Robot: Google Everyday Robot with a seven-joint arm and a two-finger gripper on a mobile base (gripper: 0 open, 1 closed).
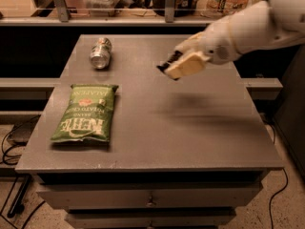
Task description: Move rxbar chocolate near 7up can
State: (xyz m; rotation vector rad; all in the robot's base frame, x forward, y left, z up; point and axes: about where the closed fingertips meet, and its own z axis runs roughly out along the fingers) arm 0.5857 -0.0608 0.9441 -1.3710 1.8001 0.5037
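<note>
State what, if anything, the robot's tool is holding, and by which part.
The tool, raised above the table, holds the rxbar chocolate. It grips one end; the other, dark end pokes out toward the 7up can.

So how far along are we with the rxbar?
Pickup looks done: the rxbar sits in the gripper's jaws, off the table. In hand: the carry, gripper above mid-table, right of the can. Left: reach the can at back left and set the bar beside it.
</note>
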